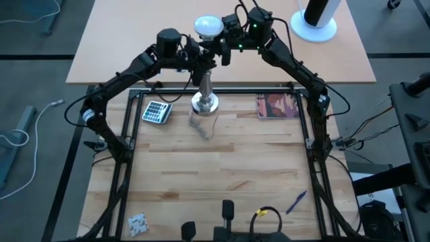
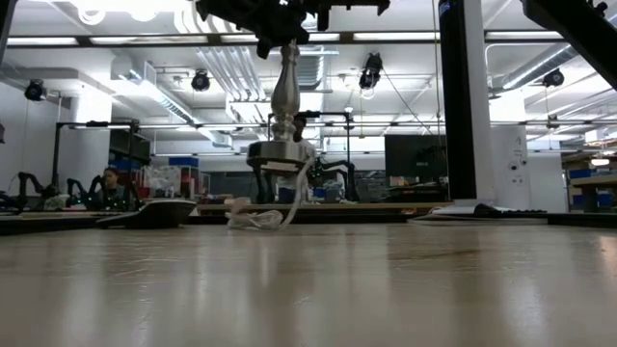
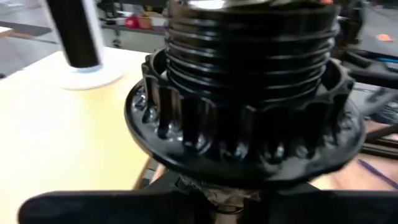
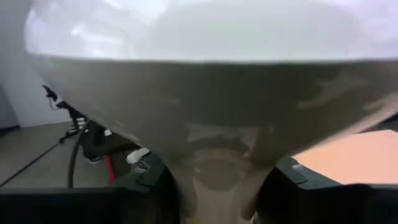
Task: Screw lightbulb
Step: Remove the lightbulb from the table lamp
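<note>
Filling the right wrist view: white lightbulb [image 4: 205, 81], neck pinched between right tool [image 1: 225, 46] fingers. Sitting atop the black socket [image 3: 249, 106] of a silver stand [image 1: 205, 91] held above the tabletop [image 1: 222, 168]. Left tool [image 1: 195, 59] holding up the socket. Apparently mid-screwing; next, twisting the bulb while keeping it upright. Both arms reaching inward, elbows splayed.

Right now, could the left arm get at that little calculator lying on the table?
Probably yes, but not at once. The calculator lies in the open on the left arm's side with nothing over it. The left gripper is busy up at the lamp stand's black socket, under the lightbulb.
</note>
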